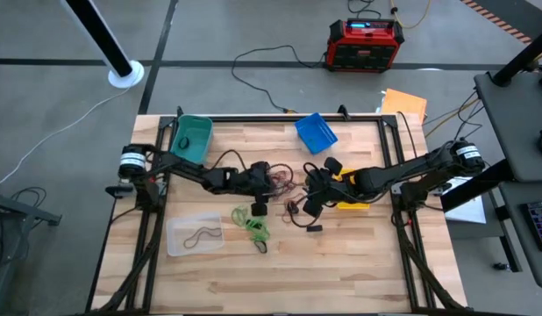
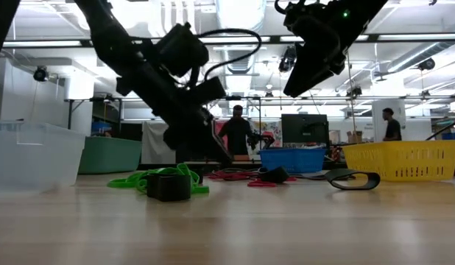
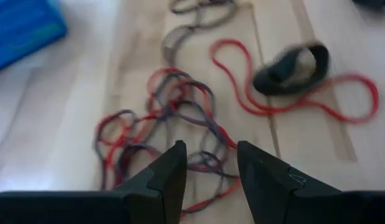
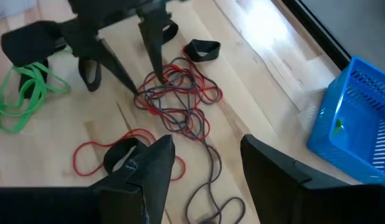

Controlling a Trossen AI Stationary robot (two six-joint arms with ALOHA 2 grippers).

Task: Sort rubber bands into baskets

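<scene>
A tangle of red and dark rubber bands (image 3: 174,118) lies mid-table (image 1: 281,175). My left gripper (image 3: 211,165) stands open low over it, its fingertips (image 4: 160,76) down at the tangle's edge. A loose red band (image 3: 304,99) and a wide black band (image 3: 292,65) lie beside it. Green bands (image 1: 251,219) lie nearer the front. My right gripper (image 4: 208,155) is open and raised above the table (image 1: 310,189), to the right of the tangle. The teal (image 1: 192,138), blue (image 1: 317,132), yellow (image 1: 352,204) and clear (image 1: 194,235) baskets ring the pile. My left gripper comes at the tangle slanting down from the table's left, with strands (image 3: 208,158) showing between its two open fingers. Whether the fingertips touch the bands I cannot tell.
A wide black band (image 1: 260,209) sits by the green bands. A dark band lies inside the clear basket. The yellow basket sits partly under my right arm. Bare wood lies along the table's near edge (image 1: 280,281). People stand in the room beyond (image 2: 238,132).
</scene>
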